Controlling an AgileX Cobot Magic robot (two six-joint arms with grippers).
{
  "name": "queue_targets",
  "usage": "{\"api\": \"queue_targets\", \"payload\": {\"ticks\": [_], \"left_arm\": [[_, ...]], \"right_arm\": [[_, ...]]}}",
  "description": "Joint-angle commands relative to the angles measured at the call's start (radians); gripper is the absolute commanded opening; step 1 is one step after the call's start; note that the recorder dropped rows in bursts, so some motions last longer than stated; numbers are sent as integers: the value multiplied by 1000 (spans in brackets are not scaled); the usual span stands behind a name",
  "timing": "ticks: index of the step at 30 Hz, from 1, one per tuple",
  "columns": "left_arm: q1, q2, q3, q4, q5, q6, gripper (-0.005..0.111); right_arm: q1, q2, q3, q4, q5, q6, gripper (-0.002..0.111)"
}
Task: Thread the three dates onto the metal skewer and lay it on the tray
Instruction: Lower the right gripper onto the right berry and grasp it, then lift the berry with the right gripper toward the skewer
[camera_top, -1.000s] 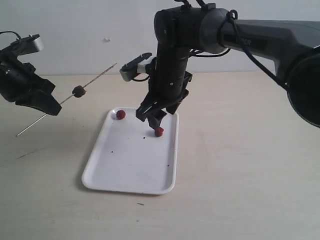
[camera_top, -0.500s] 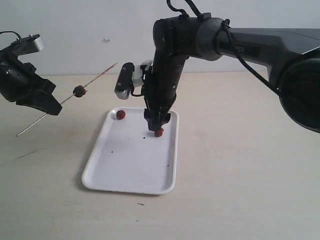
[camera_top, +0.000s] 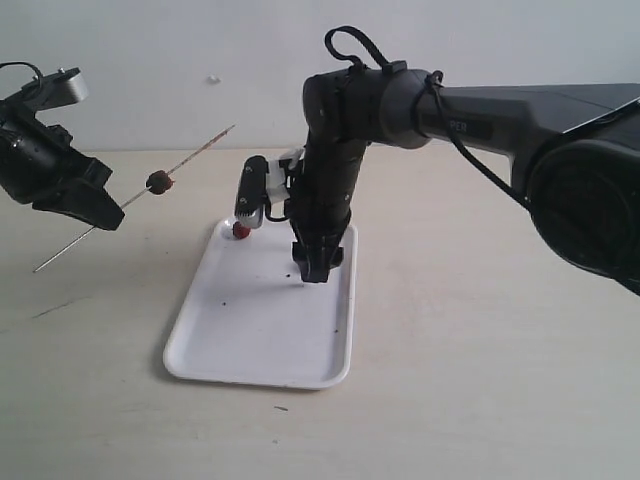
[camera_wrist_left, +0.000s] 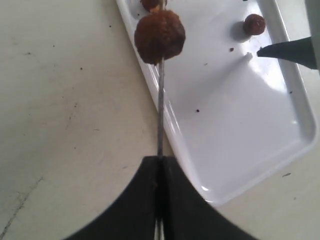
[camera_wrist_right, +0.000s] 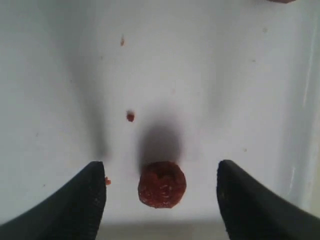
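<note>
Pointing down, right tool straddling date

You held the skewer, first date on it, left of the tray. The second date lay on the tray within the right gripper; the third date lay behind it, leftward.

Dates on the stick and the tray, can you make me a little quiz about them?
1. How many loose dates lie on the tray?
2. True or false: the right gripper is shut on a date.
3. What holds the metal skewer? A left gripper, B right gripper, C nothing.
Key: 1. two. 2. false, it is open, with one date between its fingers. 3. A.
</note>
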Motion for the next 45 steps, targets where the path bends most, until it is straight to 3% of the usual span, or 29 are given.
{"api": "queue_targets", "payload": {"ticks": [1,32,37,41,45], "left_arm": [[3,-12,3,-40,-2,11,0],[3,-12,3,-61,2,33,0],[3,-12,3,-63,2,33,0],[3,-12,3,-68,2,33,0],[3,-12,3,-68,2,33,0]], "right_arm": [[-3,12,4,-37,-4,4,62],[-3,46,4,-32,14,24,54],[-3,46,4,-32,14,26,44],[-3,46,4,-30,17,32,25],[-3,46,4,-30,17,78,24]]}}
